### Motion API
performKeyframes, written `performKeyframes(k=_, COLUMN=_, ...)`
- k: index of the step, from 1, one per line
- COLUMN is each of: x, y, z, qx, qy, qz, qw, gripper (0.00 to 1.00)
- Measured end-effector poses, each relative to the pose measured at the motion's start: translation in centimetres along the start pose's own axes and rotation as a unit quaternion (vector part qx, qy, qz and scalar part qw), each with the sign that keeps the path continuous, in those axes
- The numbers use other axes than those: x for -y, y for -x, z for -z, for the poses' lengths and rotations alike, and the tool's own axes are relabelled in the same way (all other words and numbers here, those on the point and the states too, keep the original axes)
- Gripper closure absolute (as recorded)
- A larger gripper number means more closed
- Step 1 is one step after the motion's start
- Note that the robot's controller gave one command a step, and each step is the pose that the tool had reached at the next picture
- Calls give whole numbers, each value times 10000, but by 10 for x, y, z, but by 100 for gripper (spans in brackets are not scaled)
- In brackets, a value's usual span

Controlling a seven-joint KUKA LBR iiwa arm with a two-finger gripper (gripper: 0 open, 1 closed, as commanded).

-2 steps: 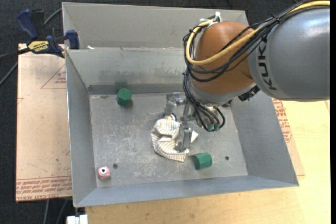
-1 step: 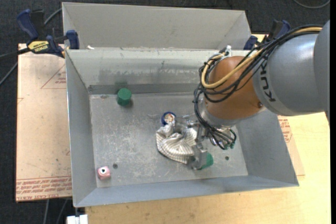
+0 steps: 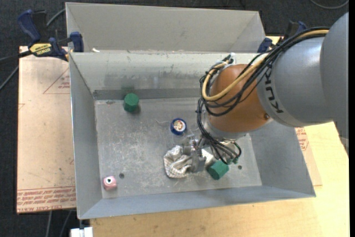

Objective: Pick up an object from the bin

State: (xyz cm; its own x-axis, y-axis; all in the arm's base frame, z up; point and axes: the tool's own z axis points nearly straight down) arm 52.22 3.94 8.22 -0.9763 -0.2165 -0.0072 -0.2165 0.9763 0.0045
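My gripper (image 3: 195, 159) is low over the bin floor at the front middle, under the orange wrist cover. Its dark fingers reach down against a crumpled white and grey cloth-like wad (image 3: 177, 164), which lies just to their left. A green block (image 3: 217, 170) lies right beside the gripper on its right side. A small round blue and white cap (image 3: 178, 126) sits a little behind the gripper on the floor.
A green cylinder (image 3: 131, 102) stands near the back wall at the left. A small pink piece (image 3: 110, 182) lies at the front left corner. The arm and its cables cover the right side of the bin.
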Motion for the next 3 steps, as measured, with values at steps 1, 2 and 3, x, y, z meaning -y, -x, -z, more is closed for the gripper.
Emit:
performKeyframes(k=1, x=0, y=0, z=0, qx=2, qy=0, qz=-3, qw=10000, gripper=100)
performKeyframes(k=2, x=0, y=0, z=1, qx=-1, qy=1, qz=-4, qw=10000, gripper=100)
performKeyframes(k=3, x=1, y=-6, z=39, qx=27, qy=-7, qz=462, qw=9989, gripper=100)
